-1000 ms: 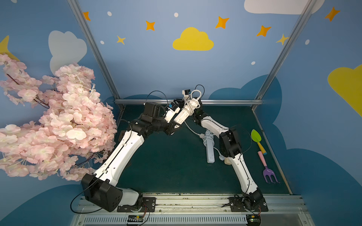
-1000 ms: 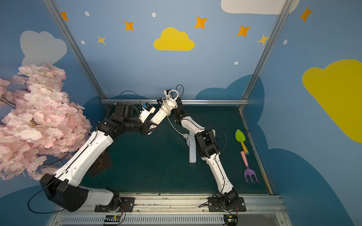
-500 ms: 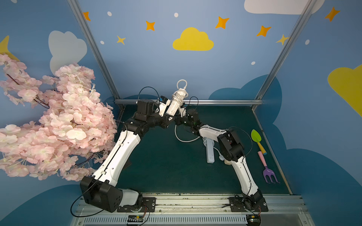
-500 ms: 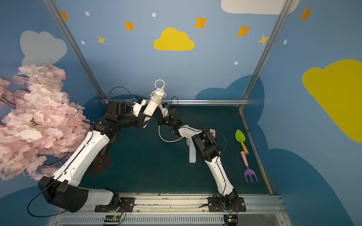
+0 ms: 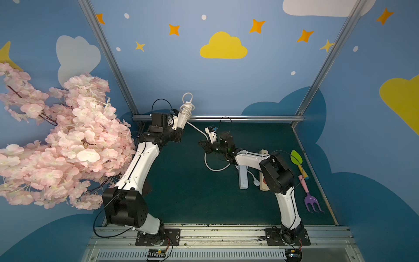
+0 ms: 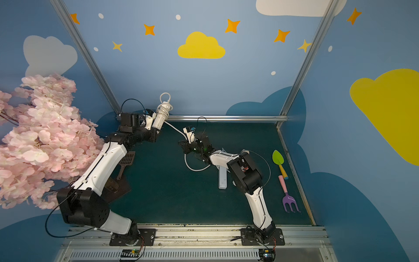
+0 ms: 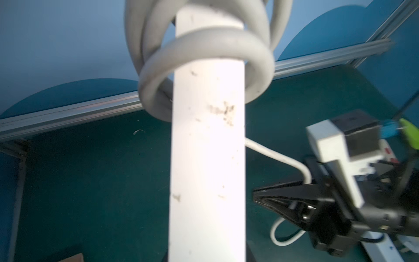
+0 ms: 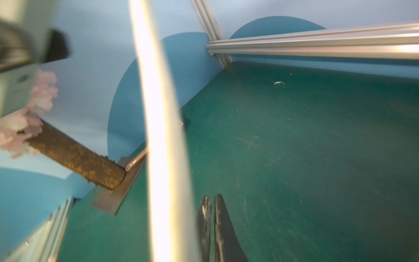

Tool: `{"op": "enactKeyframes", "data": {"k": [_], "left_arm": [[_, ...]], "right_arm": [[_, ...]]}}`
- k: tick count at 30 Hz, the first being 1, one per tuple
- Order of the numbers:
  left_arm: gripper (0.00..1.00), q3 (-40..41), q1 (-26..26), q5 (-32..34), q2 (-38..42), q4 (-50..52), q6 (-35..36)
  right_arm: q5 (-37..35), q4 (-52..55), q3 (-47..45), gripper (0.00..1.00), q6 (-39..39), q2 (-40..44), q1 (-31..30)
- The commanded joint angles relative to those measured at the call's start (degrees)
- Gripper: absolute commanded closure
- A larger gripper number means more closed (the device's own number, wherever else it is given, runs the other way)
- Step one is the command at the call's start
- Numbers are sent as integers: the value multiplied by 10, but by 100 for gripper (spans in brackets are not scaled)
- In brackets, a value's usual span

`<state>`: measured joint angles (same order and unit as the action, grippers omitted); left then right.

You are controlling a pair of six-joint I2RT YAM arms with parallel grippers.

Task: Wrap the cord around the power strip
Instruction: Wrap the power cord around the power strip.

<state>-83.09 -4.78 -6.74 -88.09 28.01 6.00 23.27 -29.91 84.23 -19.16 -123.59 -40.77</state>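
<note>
A: Where's the strip (image 5: 184, 115)?
B: Off the mat (image 5: 192, 199), in the air at upper centre of frame in both top views, just in front of the back rail (image 5: 238, 118). The left claw (image 5: 180, 123) is clamped on its lower end. Free end tilts up toward the wall (image 5: 226, 86).
A: And the cord (image 7: 208, 45)?
B: Several turns round the upper part of the strip, small loop poking above the tip. The rest runs down and right to the right claw (image 5: 203, 145), then lies in a slack curve on the mat below it.
A: Is the right claw gripping it?
B: Closed. Wrist view shows the fingers (image 8: 204, 226) pressed together with nothing between the tips. The cord passes close beside them, blurred. Can't tell whether it touches.
A: Surface?
B: Dark green mat, fine scratches all over, one bit of lint (image 8: 279, 84) near the rail. Right of centre: spare strip (image 5: 243, 179) lying flat, beige bar (image 5: 263, 186) just beside it, partly under the right arm. Right edge: green spade (image 5: 296, 157) and purple fork (image 5: 313, 203), end to end. Brown scoop (image 6: 127, 160) under the left arm.
A: Room?
B: Blue wall on three sides, with a yellow cloud (image 5: 223, 46), orange stars (image 5: 257, 25) and a white cloud (image 5: 317, 6) at top right. Aluminium posts (image 5: 108, 59) at the back corners. Pink blossom tree (image 5: 68, 140) fills the left of frame. Its rusty pole (image 8: 74, 156) stands on a metal plate (image 8: 111, 197) at the mat's edge.
</note>
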Motion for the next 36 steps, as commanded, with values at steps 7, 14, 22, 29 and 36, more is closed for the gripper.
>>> {"op": "enactKeyframes", "data": {"k": [7,14,22,29,36], "left_arm": [[97,-30,-13,169,-81,27,95],[97,-71,-55,111,-139,226,111],[97,-61,-98,-112,-161,367,142],[97,-61,-125,-253,-141,384,184],[97,-41,-135,-274,-109,383,200]], "right_arm": [[-10,243,64,100,276,92,-5],[-126,361,203,100,438,68,0],[-117,371,318,100,472,22,34],[-63,375,397,99,444,-45,77],[-62,423,445,86,436,-76,115]]}}
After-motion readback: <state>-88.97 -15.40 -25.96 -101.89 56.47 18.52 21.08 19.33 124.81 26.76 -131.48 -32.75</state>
